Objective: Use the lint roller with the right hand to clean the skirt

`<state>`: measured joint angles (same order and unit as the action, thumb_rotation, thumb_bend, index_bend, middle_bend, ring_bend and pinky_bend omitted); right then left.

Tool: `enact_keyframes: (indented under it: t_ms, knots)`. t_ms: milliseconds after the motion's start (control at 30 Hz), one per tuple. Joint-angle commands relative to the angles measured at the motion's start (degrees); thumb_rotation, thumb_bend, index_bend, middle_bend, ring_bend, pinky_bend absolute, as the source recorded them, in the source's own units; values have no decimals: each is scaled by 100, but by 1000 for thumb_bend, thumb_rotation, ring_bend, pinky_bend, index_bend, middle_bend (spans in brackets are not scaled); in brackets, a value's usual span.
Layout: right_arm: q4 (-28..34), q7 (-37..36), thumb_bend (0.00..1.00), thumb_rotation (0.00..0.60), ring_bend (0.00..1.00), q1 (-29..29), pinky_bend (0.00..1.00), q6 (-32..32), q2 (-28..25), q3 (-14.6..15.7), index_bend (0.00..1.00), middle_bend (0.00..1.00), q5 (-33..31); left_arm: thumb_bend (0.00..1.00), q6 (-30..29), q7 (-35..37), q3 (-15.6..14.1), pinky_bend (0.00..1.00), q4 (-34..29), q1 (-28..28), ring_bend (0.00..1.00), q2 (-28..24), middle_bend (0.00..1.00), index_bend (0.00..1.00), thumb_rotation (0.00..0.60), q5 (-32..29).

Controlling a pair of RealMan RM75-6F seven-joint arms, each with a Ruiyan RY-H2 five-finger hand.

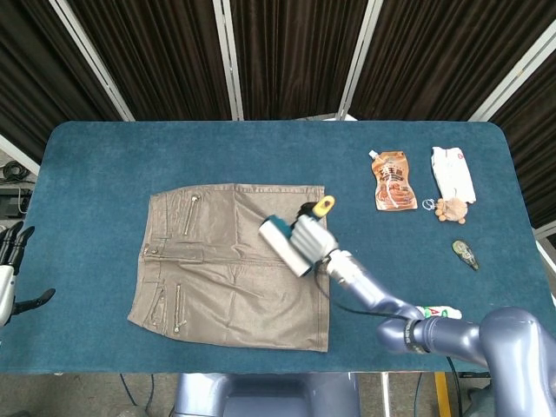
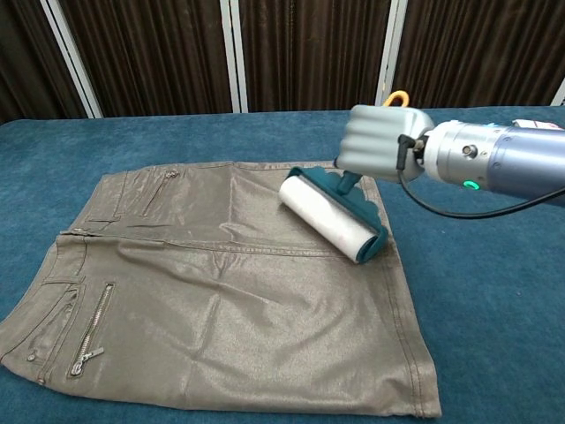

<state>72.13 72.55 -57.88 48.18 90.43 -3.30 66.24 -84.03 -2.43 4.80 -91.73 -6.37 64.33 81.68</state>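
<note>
Risk: roller running off the hem. Right hand [image 2: 381, 143] clenched round the lint roller [image 2: 334, 215] handle, drum on the skirt [image 1: 234, 265] near its right edge, on the worktop [image 1: 104, 174]. Too much drag could bunch the fabric. Left hand [image 1: 10, 269] released, idle at the worktop's left edge.
</note>
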Motion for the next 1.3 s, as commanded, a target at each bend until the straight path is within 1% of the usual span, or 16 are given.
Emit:
enact_keyframes:
  t_ms: [33,233,467,667,833,1067,1200,1300]
  knots:
    - [-200,-178,961,600,415,96,440,-15,-129,101,469,532,-57,0,-4,-17,-4,0,-10,-3,0,6,0,0,600,11]
    - [-38,-443,961,600,415,126,440,-13,-232,257,470,533,205,0,9,-44,-20,0,-33,-14,0,14,0,0,600,35]
    - [530,-419,961,600,415,-4,440,14,-178,377,471,533,670,0,-17,-14,-23,0,-50,-5,0,-4,0,0,600,59]
    - [990,-320,961,600,416,-138,441,-9,-32,370,471,533,913,0,0,15,-26,0,-36,-5,0,-18,0,0,600,45]
    - [1257,-159,961,600,416,-255,440,-81,194,302,471,533,930,0,6,42,-24,0,-21,1,0,-29,0,0,600,29]
    - [1268,87,959,600,416,-311,441,-84,439,225,471,533,728,0,18,72,-19,0,5,6,0,-39,0,0,600,-2]
    - [1152,145,961,600,416,-257,440,-29,391,248,471,533,599,0,21,82,-15,0,19,9,0,-39,0,0,600,-18]
    - [953,104,961,600,416,-165,440,37,259,297,471,533,489,0,32,67,-15,0,28,4,0,-27,0,0,600,-26]
